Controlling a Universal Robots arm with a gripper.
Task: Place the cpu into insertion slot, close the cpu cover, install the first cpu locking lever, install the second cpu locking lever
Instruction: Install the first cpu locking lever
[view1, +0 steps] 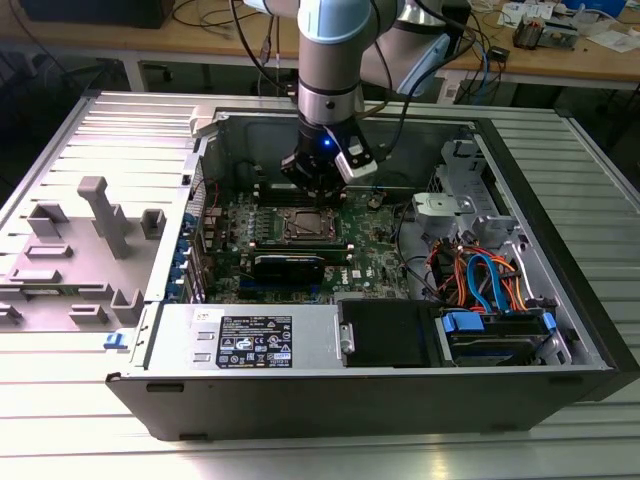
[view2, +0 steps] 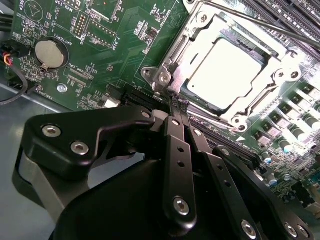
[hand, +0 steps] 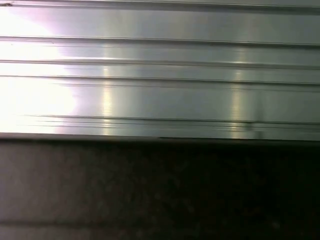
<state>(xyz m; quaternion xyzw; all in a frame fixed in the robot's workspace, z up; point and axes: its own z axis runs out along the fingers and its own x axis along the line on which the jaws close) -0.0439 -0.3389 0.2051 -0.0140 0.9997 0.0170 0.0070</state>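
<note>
The cpu (view2: 232, 72) lies flat in the insertion slot (view2: 161, 76), its silver top glaring bright. The cpu cover (view2: 196, 36) is down over it, framing the chip. A thin lever rod (view2: 260, 26) runs along the far side of the socket. My gripper (view2: 178, 102) is shut, fingers pressed together, with the tips right at the socket's near corner; I cannot tell whether a lever end sits between them. In the exterior view the gripper (view1: 318, 190) hangs just behind the socket (view1: 305, 225) on the green motherboard.
A coin battery (view2: 50, 53) and black memory slots (view2: 292, 15) flank the socket. The open case holds a power supply (view1: 250, 340) in front and coloured drive cables (view1: 480, 280) on the exterior view's right. Grey fixtures (view1: 100, 215) stand on the left. Ribbed metal (hand: 160, 75) faces the first wrist view.
</note>
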